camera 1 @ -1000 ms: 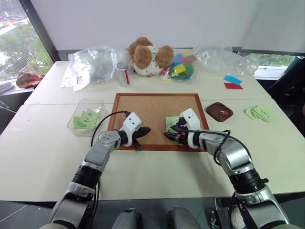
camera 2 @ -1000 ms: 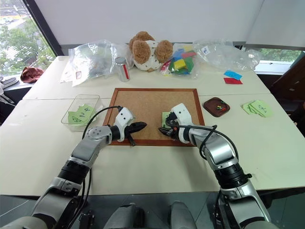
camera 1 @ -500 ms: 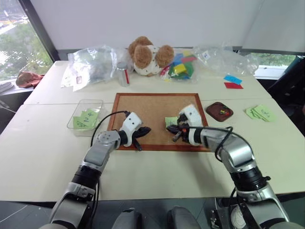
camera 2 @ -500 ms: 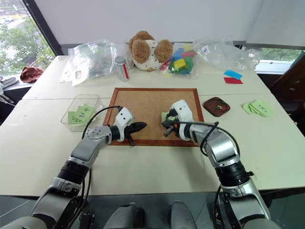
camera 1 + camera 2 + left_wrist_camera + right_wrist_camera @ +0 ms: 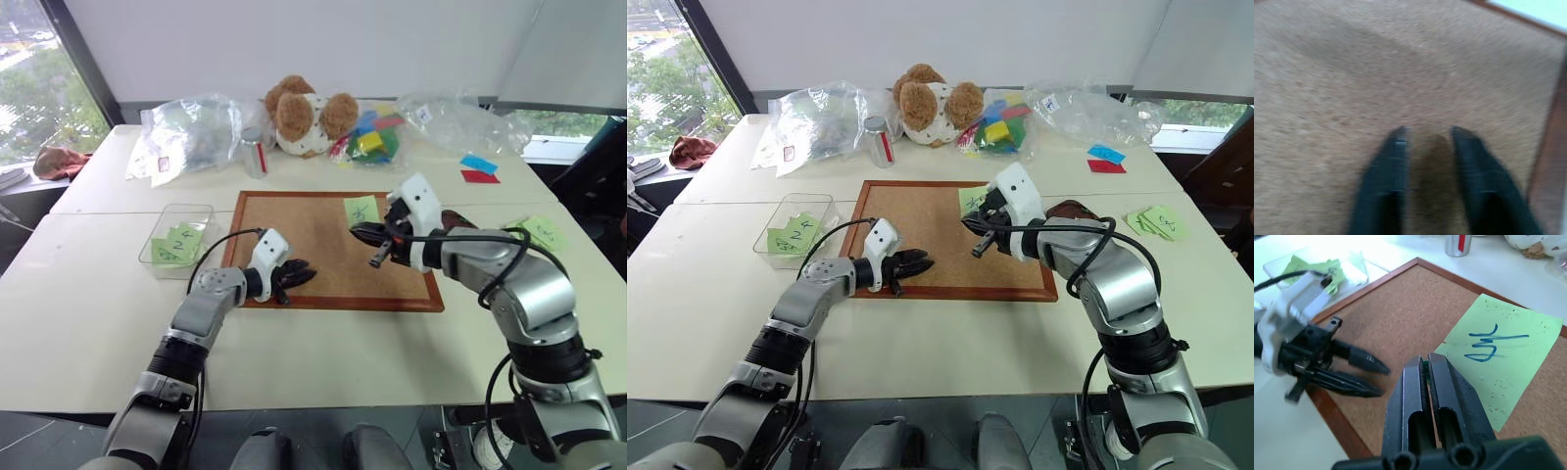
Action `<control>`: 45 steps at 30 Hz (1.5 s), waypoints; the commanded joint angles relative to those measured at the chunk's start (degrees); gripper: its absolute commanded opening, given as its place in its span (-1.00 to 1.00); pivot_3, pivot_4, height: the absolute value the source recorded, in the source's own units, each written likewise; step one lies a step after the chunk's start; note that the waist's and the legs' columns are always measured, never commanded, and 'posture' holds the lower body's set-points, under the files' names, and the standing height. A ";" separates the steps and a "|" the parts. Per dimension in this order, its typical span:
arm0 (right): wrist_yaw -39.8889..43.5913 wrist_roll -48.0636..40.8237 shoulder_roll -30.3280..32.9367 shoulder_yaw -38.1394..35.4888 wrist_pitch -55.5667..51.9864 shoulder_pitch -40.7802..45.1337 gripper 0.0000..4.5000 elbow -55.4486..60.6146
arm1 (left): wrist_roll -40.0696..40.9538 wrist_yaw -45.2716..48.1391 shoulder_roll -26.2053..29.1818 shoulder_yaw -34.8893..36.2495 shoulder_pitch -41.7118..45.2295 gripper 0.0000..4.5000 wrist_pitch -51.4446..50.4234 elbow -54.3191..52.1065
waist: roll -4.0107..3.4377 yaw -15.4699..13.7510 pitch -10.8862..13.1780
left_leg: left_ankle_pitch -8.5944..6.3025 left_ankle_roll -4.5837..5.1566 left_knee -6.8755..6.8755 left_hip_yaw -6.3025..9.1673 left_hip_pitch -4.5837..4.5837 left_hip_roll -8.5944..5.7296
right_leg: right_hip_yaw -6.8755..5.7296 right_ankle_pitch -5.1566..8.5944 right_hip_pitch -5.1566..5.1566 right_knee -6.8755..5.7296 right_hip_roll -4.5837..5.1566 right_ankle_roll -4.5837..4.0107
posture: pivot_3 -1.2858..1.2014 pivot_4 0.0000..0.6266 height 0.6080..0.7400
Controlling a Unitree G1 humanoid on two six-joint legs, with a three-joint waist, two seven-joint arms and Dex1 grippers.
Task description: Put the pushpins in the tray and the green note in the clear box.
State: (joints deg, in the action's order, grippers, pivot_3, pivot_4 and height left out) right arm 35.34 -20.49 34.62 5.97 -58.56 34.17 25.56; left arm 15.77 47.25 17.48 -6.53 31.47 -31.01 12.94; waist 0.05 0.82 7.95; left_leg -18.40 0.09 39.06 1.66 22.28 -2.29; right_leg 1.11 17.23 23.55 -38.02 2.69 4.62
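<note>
Green note point(image 5: 361, 211) hangs at the right gripper's fingertips, above the corkboard point(image 5: 313, 279); right gripper point(image 5: 1426, 363) pinched together, seemingly on a pushpin; left gripper point(image 5: 1427, 139) apart, empty; clear box point(image 5: 167, 223) awaits the note.

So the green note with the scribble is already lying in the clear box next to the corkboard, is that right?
No. The green note with the scribble hangs at the right gripper's fingertips, above the corkboard, as the right wrist view shows; the clear box does sit beside the corkboard.

Silver arms, white wrists, seemingly black fingers point(image 5: 1420, 396).
</note>
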 commanded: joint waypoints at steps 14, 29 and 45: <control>3.55 -1.64 3.02 3.87 1.16 0.61 -1.00 7.55 | 33.28 -19.74 -14.84 28.70 13.22 0.98 -38.58 2.09 | 0.35 -0.14 0.23 | 0.21 -0.36 0.06 0.00 0.25 -0.01 | -0.04 0.00 0.24 -0.01 -0.02 0.02 | 0.03 -0.52 1.00; 3.24 -2.22 2.11 5.65 0.77 2.61 -1.00 7.98 | 40.55 -32.06 -23.47 32.32 13.13 -0.45 -44.08 1.19 | 0.36 -0.23 0.24 | 0.25 -0.45 0.05 0.00 0.23 -0.02 | -0.03 0.00 0.24 -0.02 -0.02 0.02 | 0.03 -0.52 1.00; 3.79 -3.93 5.46 0.96 -1.45 4.92 -1.00 8.14 | 43.96 -38.66 -22.77 35.99 9.53 -0.99 -39.92 3.13 | 0.36 -0.29 0.24 | 0.26 -0.47 0.05 0.00 0.23 -0.02 | -0.03 0.00 0.25 -0.01 -0.02 0.02 | 0.03 -0.52 1.00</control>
State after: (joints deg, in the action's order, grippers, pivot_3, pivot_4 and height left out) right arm 38.76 -23.67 38.85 10.14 -59.87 37.55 31.82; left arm 59.01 8.38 -5.95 28.77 41.12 -72.73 16.03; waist 0.42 0.53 8.19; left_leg -18.14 -0.38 39.11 1.66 22.51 -2.31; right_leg 1.08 17.23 23.80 -38.03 2.67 4.64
